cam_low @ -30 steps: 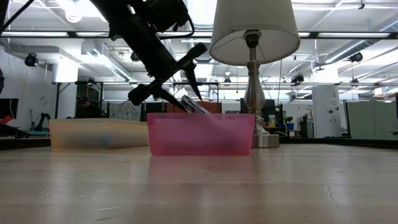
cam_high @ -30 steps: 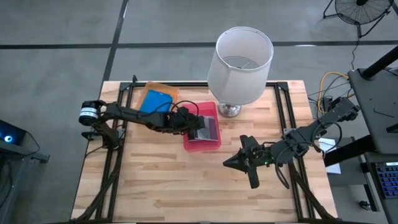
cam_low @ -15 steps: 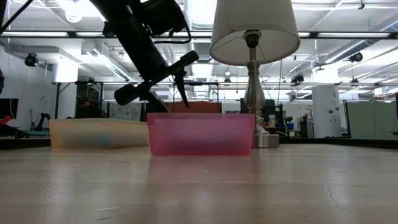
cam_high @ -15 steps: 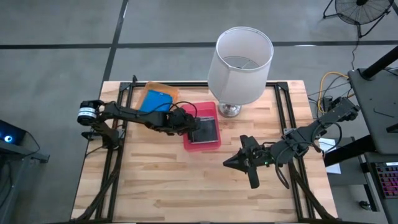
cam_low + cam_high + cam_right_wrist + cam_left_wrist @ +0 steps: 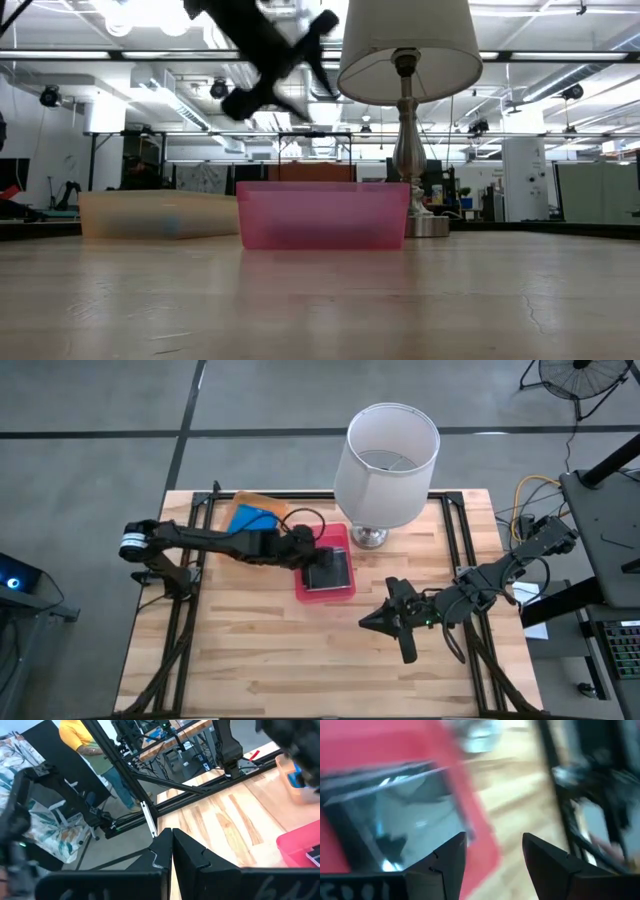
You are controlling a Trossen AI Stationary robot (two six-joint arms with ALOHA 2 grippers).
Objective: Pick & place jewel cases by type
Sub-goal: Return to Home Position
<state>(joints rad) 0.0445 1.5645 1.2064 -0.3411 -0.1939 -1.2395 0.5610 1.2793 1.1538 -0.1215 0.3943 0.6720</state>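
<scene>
Dark grey/clear square jewel cases [image 5: 327,571] lie flat in the pink tray [image 5: 312,594]; the left wrist view shows them [image 5: 395,825] inside the tray's red wall [image 5: 477,840]. Bright blue cases [image 5: 249,520] rest in the orange tray [image 5: 270,503]. My left gripper [image 5: 305,550] hovers open above the pink tray's left part, high over it in the low view [image 5: 300,75], holding nothing [image 5: 492,855]. My right gripper [image 5: 378,622] waits shut over the table's right half [image 5: 171,845].
A lamp with a white shade [image 5: 392,448] stands at the table's far side, just right of the pink tray; its base [image 5: 425,225] sits beside the tray. Bare wooden tabletop [image 5: 280,660] spreads along the near side. A person in yellow [image 5: 82,737] stands beyond the table.
My left gripper let go of a dark jewel case, which had been tilted at the pink tray's rim and now lies flat inside. The gripper then rose well above the tray, staying open. The right arm kept still.
</scene>
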